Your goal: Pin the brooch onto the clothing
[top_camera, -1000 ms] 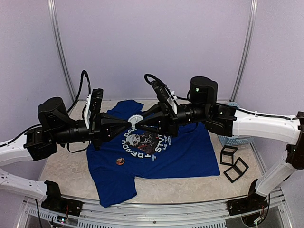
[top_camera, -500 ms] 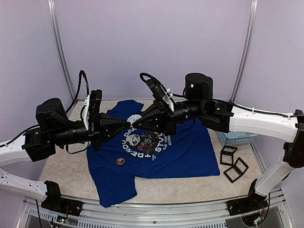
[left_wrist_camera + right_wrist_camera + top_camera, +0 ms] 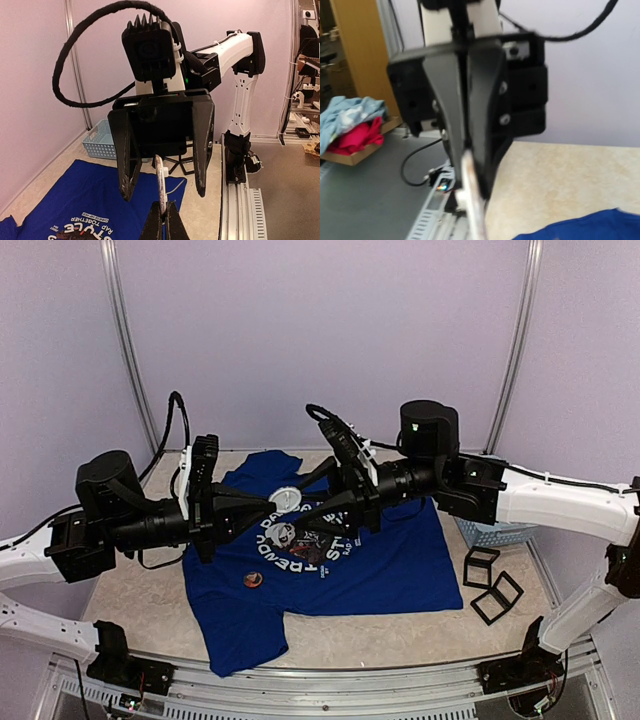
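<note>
Holding a white disc [image 3: 287,498], presumably the brooch, edge-on above the middle of the shirt [image 3: 385,562], left tool [image 3: 163,212] is clamped on it, right tool [image 3: 300,505] spread either side, gripping nothing; shirt flat on worktop [image 3: 140,612], nothing pinned yet, whole fastening step left.

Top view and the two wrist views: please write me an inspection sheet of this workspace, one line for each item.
Surface: beige table, no spill seen.
Job's things: blue T-shirt spread out, print up; white disc, probably the brooch, held in the air above it.
Clutter: small round badge on the shirt; light-blue basket and two black square frames at the right.
Grippers: left gripper shut on the disc's edge; right gripper open, facing it.
Cables: black cable loop over the right wrist, away from the jaws.
Surroundings: lilac walls; box of clothes beyond the table.
</note>
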`<state>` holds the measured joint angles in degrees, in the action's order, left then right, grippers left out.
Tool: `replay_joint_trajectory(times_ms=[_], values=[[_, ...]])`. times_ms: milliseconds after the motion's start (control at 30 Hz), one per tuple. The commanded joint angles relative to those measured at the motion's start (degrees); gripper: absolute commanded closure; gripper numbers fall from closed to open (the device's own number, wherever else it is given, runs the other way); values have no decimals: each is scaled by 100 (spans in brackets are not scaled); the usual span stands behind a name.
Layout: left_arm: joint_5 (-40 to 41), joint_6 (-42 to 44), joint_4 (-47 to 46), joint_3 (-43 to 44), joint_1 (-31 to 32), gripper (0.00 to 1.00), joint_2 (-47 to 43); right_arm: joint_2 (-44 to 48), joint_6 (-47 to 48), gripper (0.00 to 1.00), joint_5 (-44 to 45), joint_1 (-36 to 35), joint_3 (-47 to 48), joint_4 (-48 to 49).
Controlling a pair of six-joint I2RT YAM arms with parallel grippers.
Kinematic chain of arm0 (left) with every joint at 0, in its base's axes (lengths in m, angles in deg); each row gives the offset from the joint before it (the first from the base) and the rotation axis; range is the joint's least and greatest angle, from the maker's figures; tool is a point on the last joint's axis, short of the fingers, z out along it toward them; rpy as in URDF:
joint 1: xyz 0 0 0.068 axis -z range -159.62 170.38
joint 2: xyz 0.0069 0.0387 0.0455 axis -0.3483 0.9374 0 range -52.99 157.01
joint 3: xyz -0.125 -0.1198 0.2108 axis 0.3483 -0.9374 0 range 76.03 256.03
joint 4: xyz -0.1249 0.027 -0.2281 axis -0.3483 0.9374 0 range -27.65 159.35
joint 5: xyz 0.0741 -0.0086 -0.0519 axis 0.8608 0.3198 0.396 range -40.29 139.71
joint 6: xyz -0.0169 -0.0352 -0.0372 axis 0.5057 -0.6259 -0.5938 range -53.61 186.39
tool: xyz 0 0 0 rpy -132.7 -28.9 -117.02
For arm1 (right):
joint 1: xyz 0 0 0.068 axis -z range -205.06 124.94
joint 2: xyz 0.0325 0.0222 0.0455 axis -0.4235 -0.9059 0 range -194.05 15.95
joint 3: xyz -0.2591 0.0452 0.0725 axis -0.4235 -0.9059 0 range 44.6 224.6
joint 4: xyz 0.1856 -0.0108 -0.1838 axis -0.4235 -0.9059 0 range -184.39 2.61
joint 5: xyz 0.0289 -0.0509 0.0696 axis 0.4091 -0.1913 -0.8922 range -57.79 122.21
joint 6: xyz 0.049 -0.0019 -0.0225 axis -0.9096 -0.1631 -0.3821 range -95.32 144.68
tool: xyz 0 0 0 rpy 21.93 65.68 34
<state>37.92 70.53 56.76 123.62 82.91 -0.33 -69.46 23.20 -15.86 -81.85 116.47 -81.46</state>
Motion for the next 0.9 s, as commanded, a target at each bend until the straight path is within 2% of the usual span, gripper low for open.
replay_joint_trajectory(times_ms=[0, 100, 200, 300, 400, 533, 633, 700, 733, 800, 867], values=[[-20, 50, 34, 68, 37, 100, -37, 348, 168, 51, 532, 46, -62, 92], [-39, 27, -3, 39, 33, 100, -53, 337, 30, 71, 549, 48, -39, 205], [-64, 16, -8, 44, 34, 100, -55, 280, -81, 82, 478, 46, -27, 278], [-67, 8, -25, 37, 40, 100, -70, 211, -141, 88, 438, 46, 2, 253], [-76, -40, -107, -1, 34, 100, -89, 163, -186, 89, 341, 45, 17, 255], [3, -140, -186, -32, 41, 100, -6, 69, -301, 100, 200, 46, 79, 259], [104, -207, -206, -31, 38, 100, 101, -14, -316, 100, 189, 46, 151, 136], [238, -245, -179, -30, 26, 100, 174, 9, -296, 100, 518, 60, 92, 58], [366, -281, -128, -16, 13, 93, 209, 37, -295, 100, 717, 101, 30, 26], [705, -373, -21, -9, -55, 51, 279, 84, -417, 100, 1112, 282, -147, -18], [1102, -613, 84, -36, -169, 29, 334, 118, -628, 100, 1481, 554, -360, -66]])
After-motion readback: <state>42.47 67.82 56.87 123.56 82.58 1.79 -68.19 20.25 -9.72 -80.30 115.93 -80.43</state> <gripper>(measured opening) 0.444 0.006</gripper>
